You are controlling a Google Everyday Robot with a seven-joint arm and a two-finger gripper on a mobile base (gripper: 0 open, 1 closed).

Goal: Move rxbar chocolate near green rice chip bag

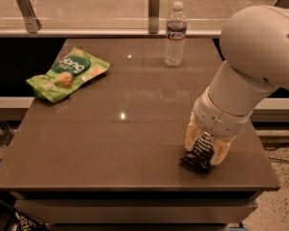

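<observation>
- Right now the end effector (pixel 205 147) sits far from the green rice chip bag (pixel 67 73), close to the table (pixel 111 143) corner diagonally opposite the bag.
- Its two pale fingers (pixel 191 134) are pressed in on the rxbar chocolate (pixel 198 155), one on each side, so the bar looks pinched between them.
- The bar's lower end is at or just above the tabletop; I cannot tell whether it touches.
- The bar's long axis runs roughly along the fingers, slanting down toward the table edge farthest from the bag.
- Key relation: the bag lies well apart from the held bar, diagonally across the table, with bare surface between.
- A water bottle (pixel 175 35) stands off to one side of that diagonal, nearer the bag's edge of the table, and probably won't obstruct the carry.
</observation>
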